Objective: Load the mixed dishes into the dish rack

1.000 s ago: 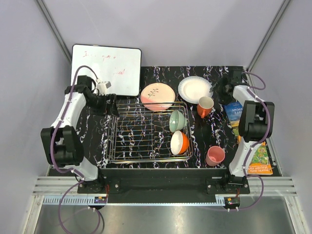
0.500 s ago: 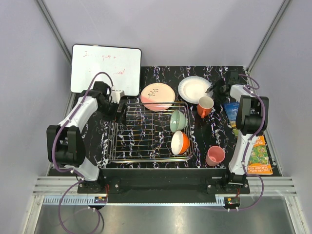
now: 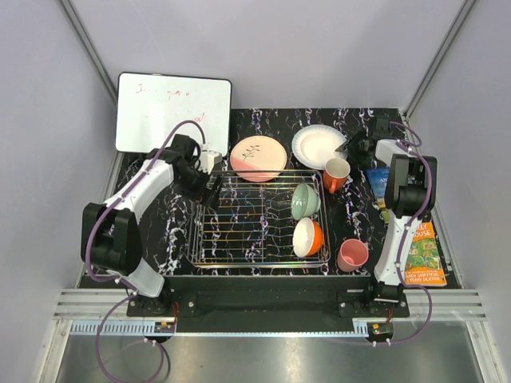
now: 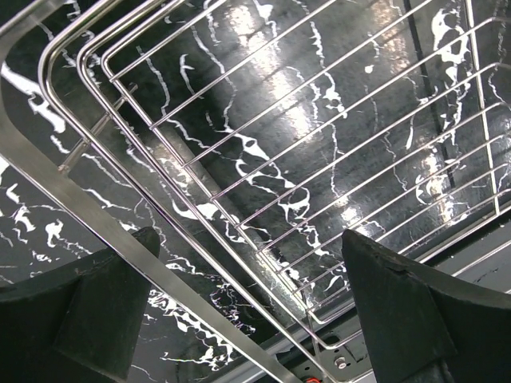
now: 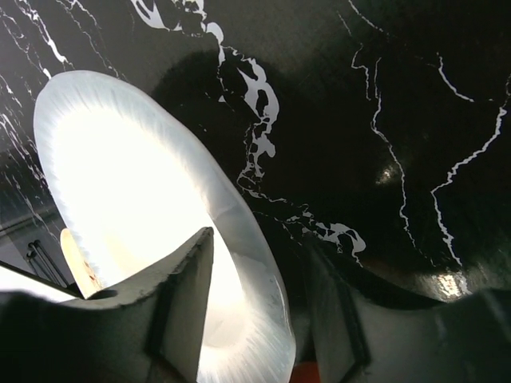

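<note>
Currently right gripper is straddling the rim of the white plate, jaws half-spread, not pinching yet. Plate is looking stiff, slick, breakable; a rim pinch is likely best. Meanwhile left gripper, fully spread, is straddling the edge of the dish rack.

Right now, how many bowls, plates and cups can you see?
Bowls: 2 (pale green bowl, orange bowl)
Plates: 2 (pink plate, white plate)
Cups: 2 (orange mug, pink cup)
Total: 6
</note>
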Robot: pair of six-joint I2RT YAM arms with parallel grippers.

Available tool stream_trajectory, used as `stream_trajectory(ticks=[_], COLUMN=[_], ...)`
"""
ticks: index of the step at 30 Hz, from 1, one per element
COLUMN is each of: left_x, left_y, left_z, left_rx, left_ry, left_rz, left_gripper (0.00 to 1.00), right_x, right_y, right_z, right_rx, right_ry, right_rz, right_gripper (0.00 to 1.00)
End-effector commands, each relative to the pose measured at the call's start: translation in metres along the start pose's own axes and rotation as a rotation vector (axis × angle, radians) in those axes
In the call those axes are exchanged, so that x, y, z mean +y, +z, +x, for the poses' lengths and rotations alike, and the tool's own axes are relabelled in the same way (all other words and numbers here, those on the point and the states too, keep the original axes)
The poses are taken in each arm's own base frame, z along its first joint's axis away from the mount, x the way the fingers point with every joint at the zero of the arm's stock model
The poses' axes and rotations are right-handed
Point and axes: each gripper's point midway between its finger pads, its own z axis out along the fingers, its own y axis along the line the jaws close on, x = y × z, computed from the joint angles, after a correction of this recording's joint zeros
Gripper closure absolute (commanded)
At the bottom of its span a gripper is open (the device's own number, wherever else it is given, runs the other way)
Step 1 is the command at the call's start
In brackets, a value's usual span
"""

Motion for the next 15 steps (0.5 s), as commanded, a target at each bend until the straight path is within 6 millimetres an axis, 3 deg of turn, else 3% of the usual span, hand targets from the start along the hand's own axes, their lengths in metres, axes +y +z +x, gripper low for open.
stream_trajectory(ticks=[1, 4, 11, 15], left_x=[-0.015, -0.019, -0.022, -0.018], left_y=[-0.011, -0.012, -0.017, -0.019], left_z=[-0.011, -0.010, -0.010, -0.007], left_rx=[-0.059, -0.061, -0.069, -0.065], left_ry=[0.056, 0.064, 0.091, 0.097], left_rz=[0.037, 0.047, 0.048, 0.023], left_gripper=[0.01, 0.01, 0.01, 0.01], right_x=[-0.024, -0.023, -0.024, -0.013], right_y=[0.012, 0.011, -0.001, -0.018], right_z=[0.011, 0.012, 0.007, -0.007], right_rx=[0.032, 0.031, -0.004, -0.067], right_ry=[0.008, 0.013, -0.022, -0.068], right_rz=[0.064, 0.061, 0.078, 0.063], right_gripper=[0.48, 0.60, 1.00, 1.00])
